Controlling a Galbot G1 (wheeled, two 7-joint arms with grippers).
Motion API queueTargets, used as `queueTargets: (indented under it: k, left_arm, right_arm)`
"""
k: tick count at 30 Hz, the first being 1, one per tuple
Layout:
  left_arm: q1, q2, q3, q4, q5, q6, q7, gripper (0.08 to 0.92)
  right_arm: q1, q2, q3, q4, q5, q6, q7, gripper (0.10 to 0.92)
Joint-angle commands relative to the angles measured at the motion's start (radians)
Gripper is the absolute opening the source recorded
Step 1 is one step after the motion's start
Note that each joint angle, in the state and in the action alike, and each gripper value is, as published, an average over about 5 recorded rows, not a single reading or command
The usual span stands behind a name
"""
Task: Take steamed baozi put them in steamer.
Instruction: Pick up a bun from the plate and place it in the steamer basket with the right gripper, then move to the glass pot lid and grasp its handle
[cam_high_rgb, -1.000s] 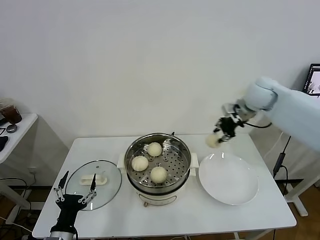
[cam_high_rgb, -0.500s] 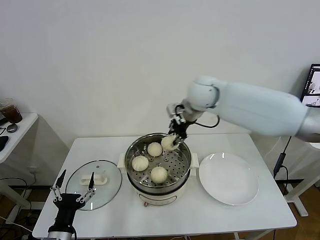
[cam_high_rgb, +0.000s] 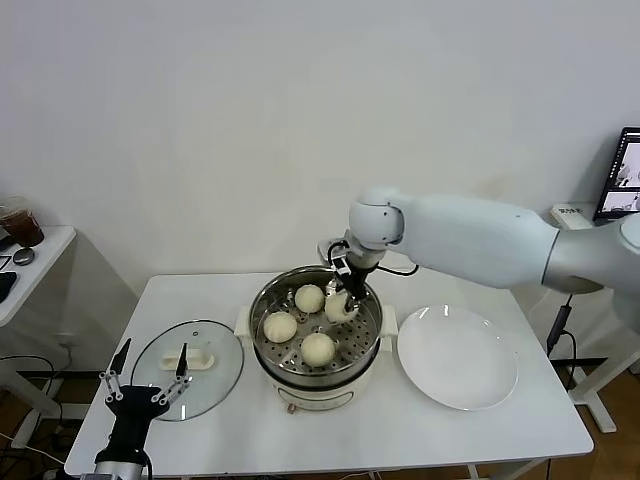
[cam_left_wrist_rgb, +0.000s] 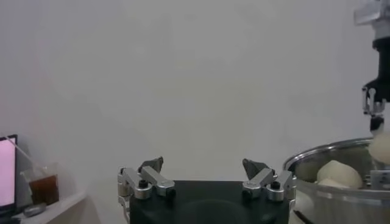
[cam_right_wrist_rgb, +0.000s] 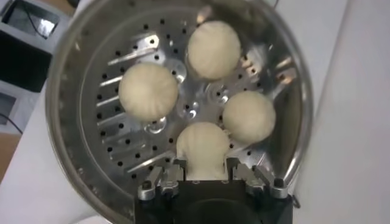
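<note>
The right claw (cam_high_rgb: 343, 300) reaches down into the round, shiny, perforated stainless-steel steamer basket (cam_high_rgb: 368, 330) that sits on a white electric pot base with side handles, near the middle of the white surface (cam_high_rgb: 430, 425). Its fingers are closed around a small, smooth, cream-white steamed bun (cam_high_rgb: 340, 307), which hangs low inside the basket toward its far right part; whether this bun already touches the perforated floor cannot be made out from the head view. In the right wrist view the gripped bun (cam_right_wrist_rgb: 203, 148) shows between the two fingers, just above the steamer's (cam_right_wrist_rgb: 79, 140) holed floor.

Three more pale round buns lie on the basket floor: one at the far side (cam_high_rgb: 309, 298), one at the left (cam_high_rgb: 280, 326) and one at the near side (cam_high_rgb: 318, 348). They lie apart from one another, and the held bun is just beside the far one.

To the right of the steamer rests a flat round white plate (cam_high_rgb: 457, 357). To its left lies a round glass lid with a white handle (cam_high_rgb: 188, 368), flat on the surface.

The left claw (cam_high_rgb: 146, 395) is parked well above the near left edge of the surface, close to the lid, with its fingers spread wide and nothing between them. In the left wrist view this claw (cam_left_wrist_rgb: 204, 176) points toward the wall, with the steamer's rim off to one side.
</note>
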Motion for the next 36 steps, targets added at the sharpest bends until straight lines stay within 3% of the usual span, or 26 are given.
queueTargets:
  k: [1,9,20,24,30,36]
  left_arm:
    - [0.002,-0.001,0.000,-0.005,0.001,0.001,0.000,0.823]
    - [0.007,-0.004,-0.003,-0.007,0.001,0.000,0.000,0.823]
    - [0.003,-0.008,0.002,-0.012,0.005,0.002,0.001,0.823]
    - [-0.001,-0.008,0.005,-0.010,0.008,0.003,0.001,0.823]
    - [0.004,-0.007,-0.003,-0.002,0.004,-0.004,0.000,0.823]
    - [0.006,-0.007,-0.003,0.002,-0.002,-0.007,-0.001,0.823]
  right_arm:
    - [-0.056,0.023,-0.009,-0.024,-0.047,-0.004,0.001,0.416]
    - [-0.084,0.001,0.012,-0.013,-0.057,0.005,0.001,0.449]
    - [-0.066,-0.148,0.154,0.119,-0.089,0.003,0.066,0.758]
    - [-0.097,-0.246,0.230,0.226,-0.064,-0.005,0.126,0.816]
    - [-0.317,-0.436,0.474,0.391,-0.017,0.008,0.389,0.823]
    - [-0.892,-0.620,0.940,0.539,0.038,0.052,0.769,0.823]
